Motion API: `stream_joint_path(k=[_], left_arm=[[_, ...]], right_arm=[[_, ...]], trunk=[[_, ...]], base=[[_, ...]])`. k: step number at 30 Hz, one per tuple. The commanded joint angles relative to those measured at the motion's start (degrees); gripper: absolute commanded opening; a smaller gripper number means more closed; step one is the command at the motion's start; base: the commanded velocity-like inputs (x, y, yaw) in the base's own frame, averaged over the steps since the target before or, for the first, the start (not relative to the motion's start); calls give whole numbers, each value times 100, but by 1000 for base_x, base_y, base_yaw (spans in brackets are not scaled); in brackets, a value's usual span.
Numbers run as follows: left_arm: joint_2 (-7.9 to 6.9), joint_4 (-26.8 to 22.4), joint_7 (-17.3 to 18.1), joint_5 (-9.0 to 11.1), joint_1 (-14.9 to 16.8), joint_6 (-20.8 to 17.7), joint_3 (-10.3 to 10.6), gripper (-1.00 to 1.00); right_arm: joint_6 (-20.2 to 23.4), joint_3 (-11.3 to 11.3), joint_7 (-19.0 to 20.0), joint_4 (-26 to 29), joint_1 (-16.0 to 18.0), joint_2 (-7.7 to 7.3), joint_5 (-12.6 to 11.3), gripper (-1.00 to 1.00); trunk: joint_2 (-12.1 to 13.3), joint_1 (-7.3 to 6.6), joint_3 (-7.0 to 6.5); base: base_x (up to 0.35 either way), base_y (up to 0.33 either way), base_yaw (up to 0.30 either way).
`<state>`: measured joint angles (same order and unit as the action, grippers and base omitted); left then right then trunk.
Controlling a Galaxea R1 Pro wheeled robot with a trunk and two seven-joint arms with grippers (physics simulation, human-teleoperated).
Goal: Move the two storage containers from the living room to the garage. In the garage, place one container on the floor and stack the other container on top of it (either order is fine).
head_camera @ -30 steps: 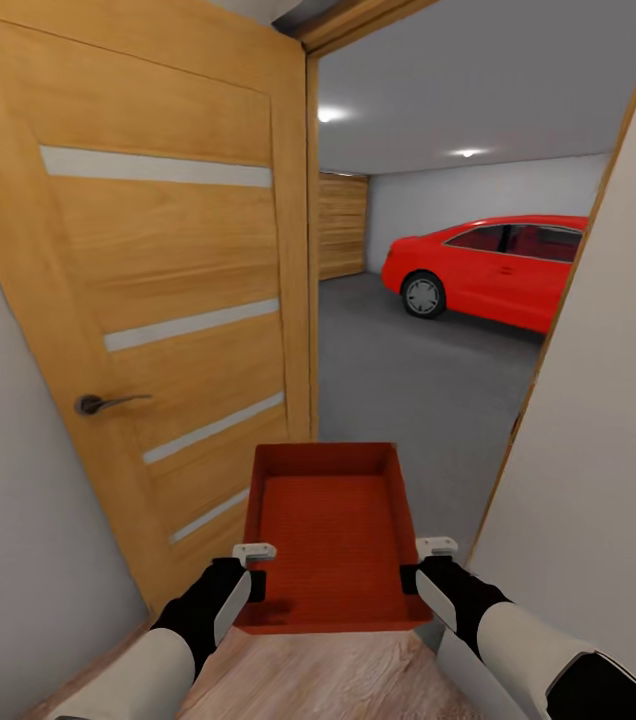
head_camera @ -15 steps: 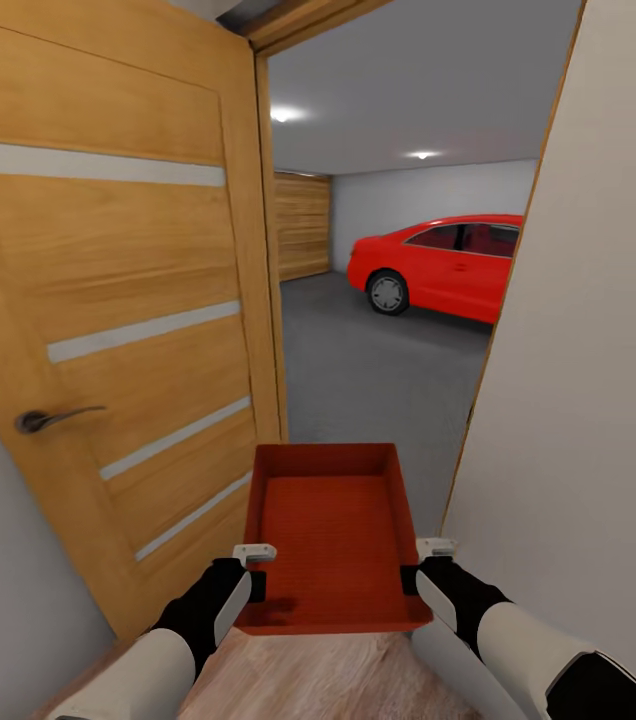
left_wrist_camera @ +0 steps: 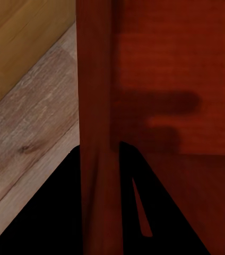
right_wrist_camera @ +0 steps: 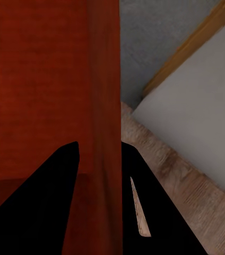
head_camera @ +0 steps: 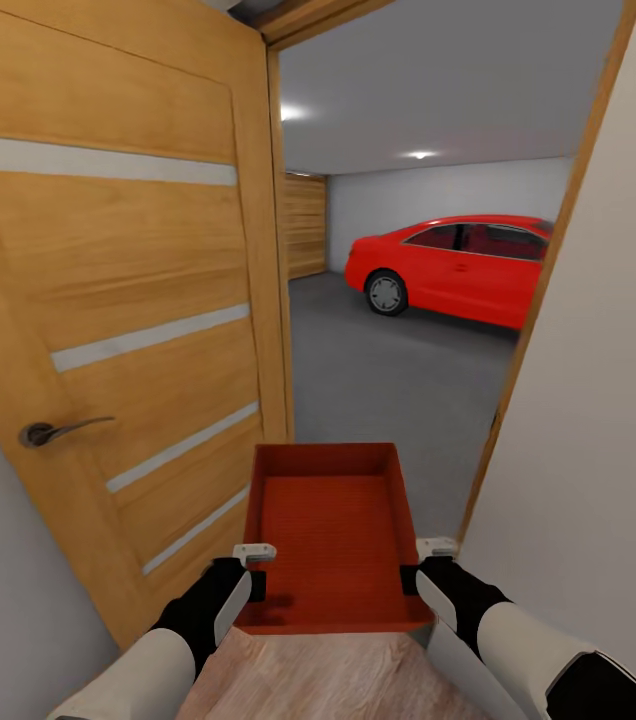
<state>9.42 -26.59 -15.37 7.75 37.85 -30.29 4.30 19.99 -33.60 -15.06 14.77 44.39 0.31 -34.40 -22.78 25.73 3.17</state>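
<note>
Container (head_camera: pixel 330 530) carried level in front of the robot at the garage doorway | left gripper (head_camera: pixel 254 552) clamps its left wall, right gripper (head_camera: pixel 436 547) its right wall | risk: open door (head_camera: pixel 128 300) and wall corner (head_camera: pixel 518 400) are close, a bump may loosen the grip

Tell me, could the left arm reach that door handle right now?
Probably not. Its left gripper is clamped on the wall of the storage container, shared with the right gripper; letting go for the door handle would likely drop it.
</note>
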Motion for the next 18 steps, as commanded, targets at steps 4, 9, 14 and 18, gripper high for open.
stream_joint_path(k=[4,9,14,18], left_arm=[[-19,146,-97,-104,3,-73,54,-100],[-19,146,-97,-107,3,-73,54,-100],[-19,146,-98,-107,3,-67,54,-100],[-19,146,-98,-107,3,-65,54,-100]], right_arm=[[5,-127,-41,140,8,-4,-85,-100],[5,-127,-41,140,8,-4,-85,-100],[5,-125,-41,140,8,-4,-85,-100],[5,-122,-41,140,8,-4,-85,-100]], trunk=[[-14,5,13],[-14,5,13],[-14,5,13],[-14,5,13]], base=[[151,286,0],[151,286,0],[151,286,-109],[151,284,-227]])
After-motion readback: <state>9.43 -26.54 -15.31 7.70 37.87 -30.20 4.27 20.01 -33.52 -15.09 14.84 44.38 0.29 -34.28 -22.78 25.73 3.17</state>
